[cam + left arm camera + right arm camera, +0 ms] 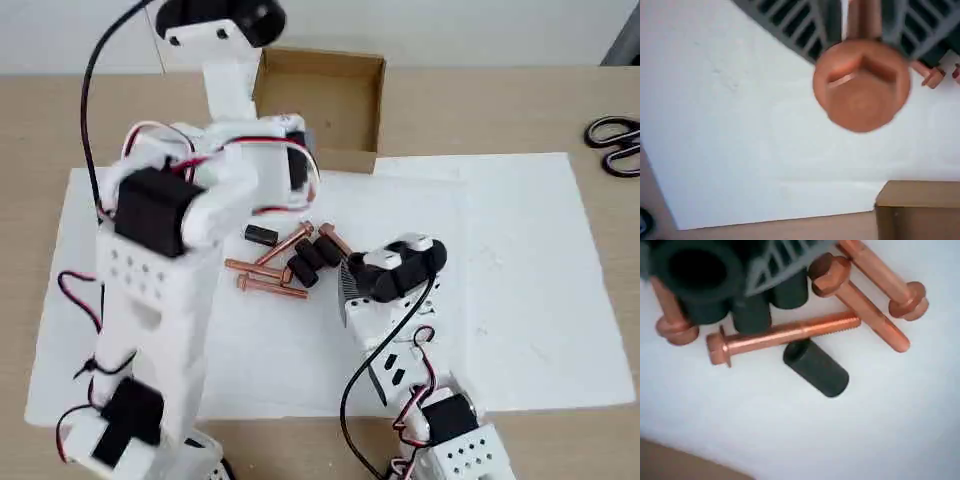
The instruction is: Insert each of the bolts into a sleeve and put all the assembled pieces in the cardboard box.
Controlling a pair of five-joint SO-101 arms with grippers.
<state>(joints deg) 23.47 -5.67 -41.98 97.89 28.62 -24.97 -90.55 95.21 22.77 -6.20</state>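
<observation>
Left gripper (862, 17) clamped on copper bolt (861, 85), upper centre; right gripper (715, 270) clamped on black sleeve (705, 310), upper left; 4 loose bolts (785, 334) on white paper (840, 430)

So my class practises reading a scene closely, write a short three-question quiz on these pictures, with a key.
1. True or false: the left gripper is shut on a copper-coloured flanged metal bolt.
2. The right gripper holds: A) a black cylindrical sleeve; B) a second bolt; C) nothing.
3. Which tool lies off the white paper sheet, on the wooden table?
Key: 1 true; 2 A; 3 the black-handled scissors.
</observation>
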